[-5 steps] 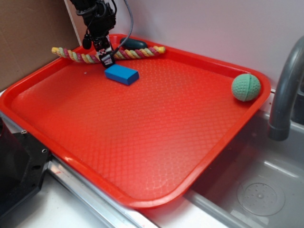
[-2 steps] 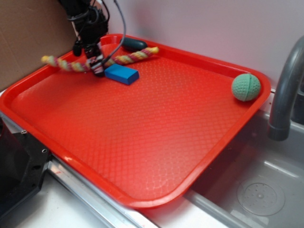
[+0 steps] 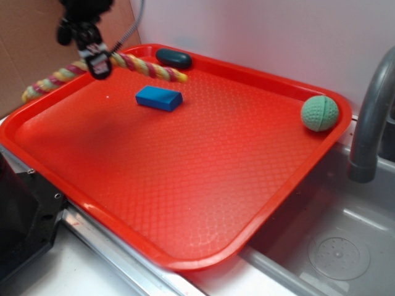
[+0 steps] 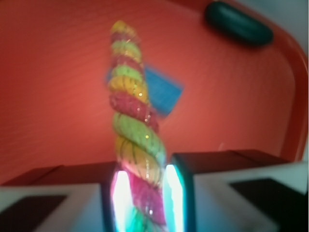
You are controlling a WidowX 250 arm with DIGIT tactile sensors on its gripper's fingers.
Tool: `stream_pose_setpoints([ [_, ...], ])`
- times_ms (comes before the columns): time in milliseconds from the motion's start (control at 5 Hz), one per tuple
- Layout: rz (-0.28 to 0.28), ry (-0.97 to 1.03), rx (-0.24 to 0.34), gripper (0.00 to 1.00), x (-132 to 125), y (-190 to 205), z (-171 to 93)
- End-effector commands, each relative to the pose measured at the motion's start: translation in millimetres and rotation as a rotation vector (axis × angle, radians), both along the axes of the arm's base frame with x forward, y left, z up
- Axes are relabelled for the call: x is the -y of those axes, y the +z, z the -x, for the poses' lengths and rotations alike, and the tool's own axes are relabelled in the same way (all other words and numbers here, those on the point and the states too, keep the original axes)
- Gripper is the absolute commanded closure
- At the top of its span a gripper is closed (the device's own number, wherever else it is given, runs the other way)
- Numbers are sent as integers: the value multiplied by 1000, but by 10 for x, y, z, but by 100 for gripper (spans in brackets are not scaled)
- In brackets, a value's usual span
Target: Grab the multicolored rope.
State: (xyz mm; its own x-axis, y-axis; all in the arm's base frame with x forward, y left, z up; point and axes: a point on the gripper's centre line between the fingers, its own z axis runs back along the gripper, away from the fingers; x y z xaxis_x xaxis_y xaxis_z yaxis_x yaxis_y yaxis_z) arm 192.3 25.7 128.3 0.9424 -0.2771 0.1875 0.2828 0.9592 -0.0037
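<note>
Twisted strands of pink-red, yellow and pale green make up the one rope point(image 3: 102, 65), and you can see it lifted off the tray point(image 3: 185, 185), pinched near its middle by the gripper point(image 3: 97, 61) at the far left corner. From the exterior view both ends droop: one yellow tip hangs out past the tray's left rim, the other slopes down toward the dark oval thing point(image 3: 173, 58). In the wrist view the rope point(image 4: 133, 130) runs up the frame as a thick, glittery spiral, and the jaws stand narrow, one pad point(image 4: 120, 191) on each side pressed against the cord with the gripper point(image 4: 145, 193) closed on it.

You have one tray, red plastic with a fine diamond-embossed floor and a raised, rounded rim. On it you can count three loose items: one blue rectangular block point(image 3: 158, 98) with flat faces, lying just below the raised rope; one dark, smooth oval object by the far rim; and one green knitted ball point(image 3: 320, 113), round and nubbly, sitting in the right corner, well apart from the others.

Right of the tray stand one grey curved faucet point(image 3: 370, 117) and one steel sink point(image 3: 333, 246). Brown cardboard point(image 3: 31, 49) stands behind the left rim.
</note>
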Motion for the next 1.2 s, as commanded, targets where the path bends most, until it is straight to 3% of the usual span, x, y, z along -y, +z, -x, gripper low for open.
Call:
stream_pose_setpoints([
  [0,61,202,63,100,664,1125,25],
  [200,105,294,-32,100,593,1551,-60],
  [400,112,410,-93,100,448,1419,-96],
  [600,132,489,-122,100,289,1367,-123],
  [1000,104,514,-163,100,305,1201,-165],
])
